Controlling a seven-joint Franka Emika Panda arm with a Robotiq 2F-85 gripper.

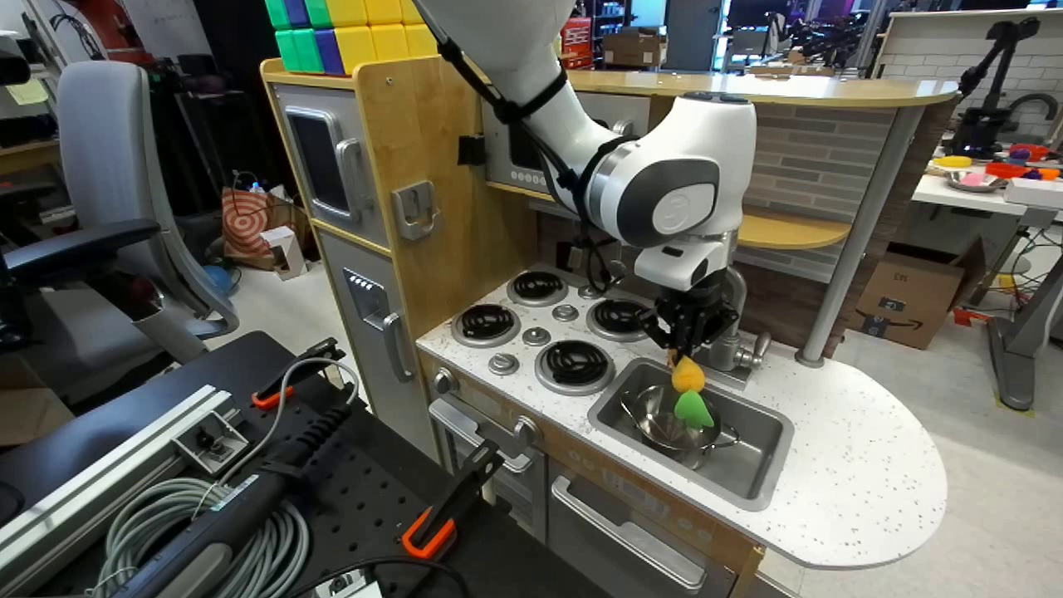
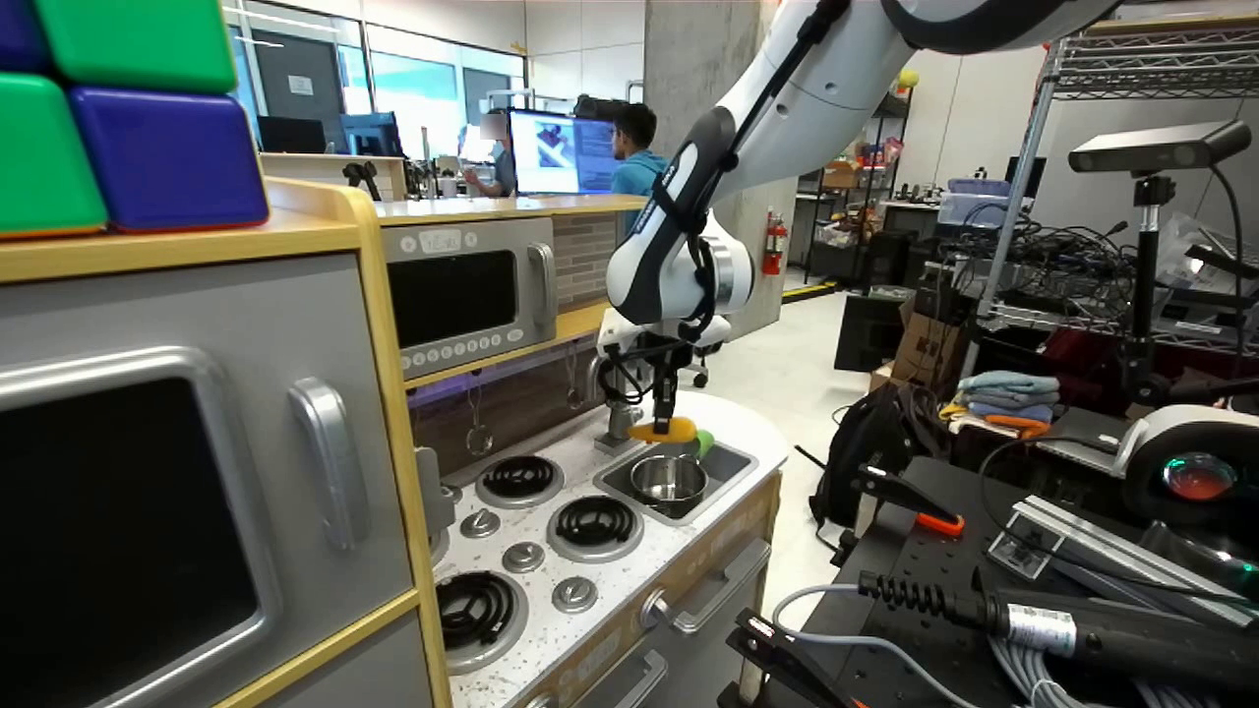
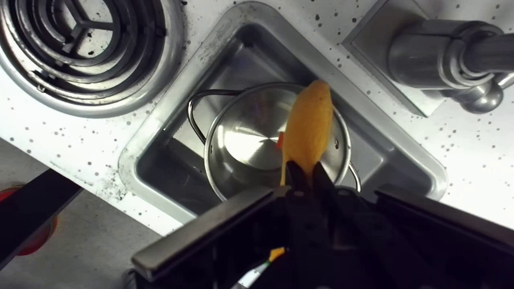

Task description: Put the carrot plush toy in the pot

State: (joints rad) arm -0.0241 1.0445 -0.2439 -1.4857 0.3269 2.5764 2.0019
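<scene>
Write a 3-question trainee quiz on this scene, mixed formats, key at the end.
1. Multiple choice. Besides orange, which colour shows on the carrot in both exterior views?
A) blue
B) green
C) white

2. Fill in the blank. The pot sits in the ____.

3. True or false? The carrot already lies inside the pot.

Key:
1. B
2. sink
3. False; the gripper holds it above the pot.
</scene>
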